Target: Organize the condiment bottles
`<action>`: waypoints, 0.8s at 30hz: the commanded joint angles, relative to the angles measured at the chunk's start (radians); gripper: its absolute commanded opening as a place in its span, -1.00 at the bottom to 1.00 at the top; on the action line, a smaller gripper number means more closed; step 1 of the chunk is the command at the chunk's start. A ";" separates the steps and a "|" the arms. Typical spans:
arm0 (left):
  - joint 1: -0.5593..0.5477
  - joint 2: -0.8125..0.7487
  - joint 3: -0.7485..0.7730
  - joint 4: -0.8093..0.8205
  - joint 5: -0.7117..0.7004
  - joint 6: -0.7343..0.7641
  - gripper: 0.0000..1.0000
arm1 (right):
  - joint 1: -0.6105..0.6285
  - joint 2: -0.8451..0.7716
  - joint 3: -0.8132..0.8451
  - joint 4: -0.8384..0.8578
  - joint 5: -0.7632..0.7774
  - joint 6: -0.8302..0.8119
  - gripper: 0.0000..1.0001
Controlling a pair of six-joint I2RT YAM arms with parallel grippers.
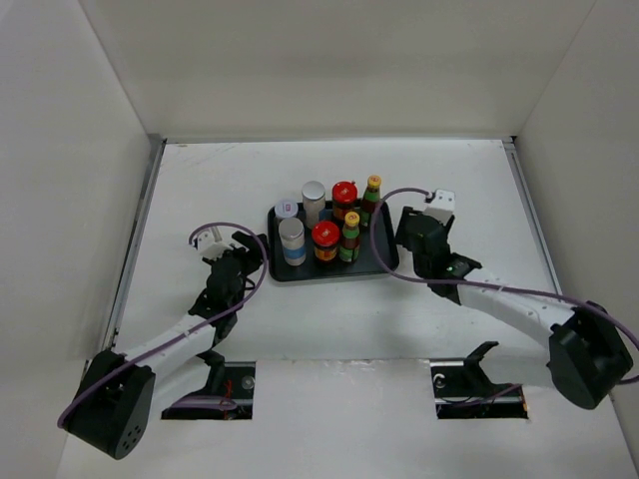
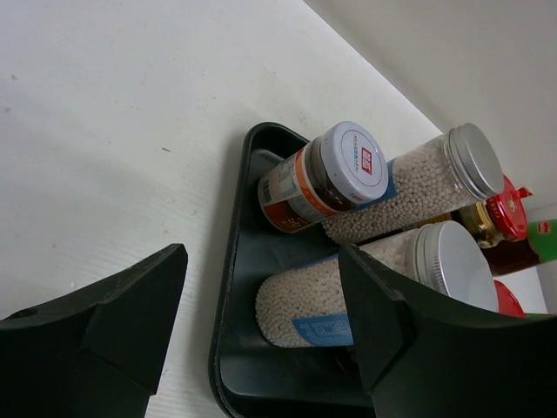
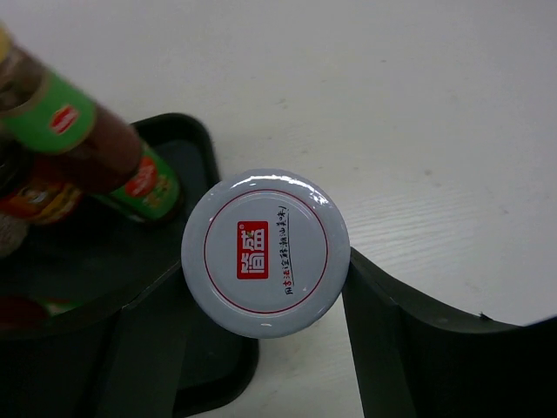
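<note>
Pale-lidded jar point(image 3: 265, 252) clamped between the right fingers point(image 3: 418, 348)

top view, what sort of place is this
Probably a robot test cell: bare white walls box in a white table, and two arms at its near edge reach toward a tray of bottles.

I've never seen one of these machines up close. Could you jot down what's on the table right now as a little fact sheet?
Tray: black, flat, middle of the white table
On it, upright: two silver-capped shakers, two red-lidded jars, two green yellow-capped bottles, one white-lidded jar
Left tool: open, empty, at the tray's left edge
Right tool: closed on a second white-lidded jar by the tray's right edge
</note>
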 commanded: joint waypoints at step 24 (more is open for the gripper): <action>0.025 -0.022 0.010 0.038 -0.040 0.023 1.00 | 0.133 0.265 0.086 0.306 -0.066 0.055 0.80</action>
